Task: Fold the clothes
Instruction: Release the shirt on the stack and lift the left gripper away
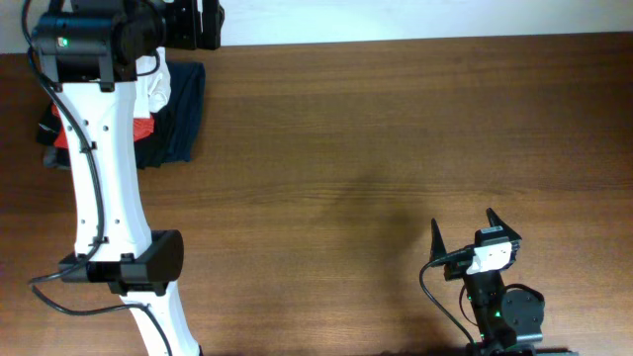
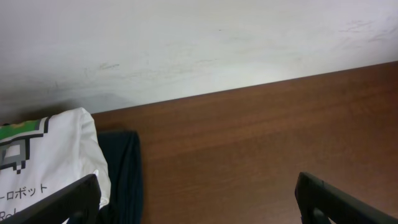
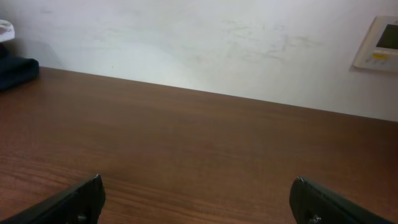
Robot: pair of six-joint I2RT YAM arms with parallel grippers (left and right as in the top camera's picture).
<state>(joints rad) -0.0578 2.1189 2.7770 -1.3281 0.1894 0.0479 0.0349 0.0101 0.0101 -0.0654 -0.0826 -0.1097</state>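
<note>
The white T-shirt lies folded on top of a pile at the table's far left; most of it is hidden under my left arm. In the left wrist view its green-grey graphic and dark lettering show at the lower left. My left gripper is open and empty at the table's far edge, just right of the pile; its fingers are high above the table. My right gripper is open and empty near the front right, over bare table.
A dark navy garment lies under the white shirt, also seen in the left wrist view. A red garment sits in the same pile. A white wall runs behind the table's far edge. A wall panel hangs at the right.
</note>
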